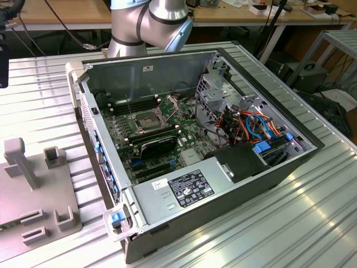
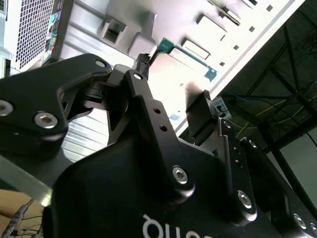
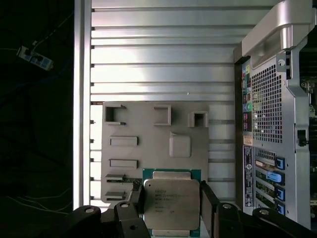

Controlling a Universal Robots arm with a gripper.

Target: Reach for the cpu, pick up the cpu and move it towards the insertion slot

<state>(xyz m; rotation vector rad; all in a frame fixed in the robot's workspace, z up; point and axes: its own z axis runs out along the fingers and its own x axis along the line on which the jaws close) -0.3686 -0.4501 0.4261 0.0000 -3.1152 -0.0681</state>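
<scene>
The cpu (image 3: 172,201) is a small square chip with a dull silver face and a green rim. It sits between my gripper's (image 3: 172,210) two black fingers (image 3: 207,198), which press on its opposite edges. The gripper is shut on it, high above the grey fixture plate (image 3: 148,129). In the second wrist view the cpu (image 2: 184,58) shows from the side, pinched by the gripper (image 2: 173,82). The insertion slot (image 1: 146,119), a silver-framed socket with its lever up, lies on the motherboard inside the open computer case (image 1: 268,167).
The grey fixture plate (image 1: 33,190), with raised pegs and pockets, lies at the exterior view's left, beside the case. The case's rear panel (image 3: 267,109) stands next to the plate. Everything rests on a ribbed aluminium table (image 1: 312,223). The arm (image 1: 150,22) rises behind the case.
</scene>
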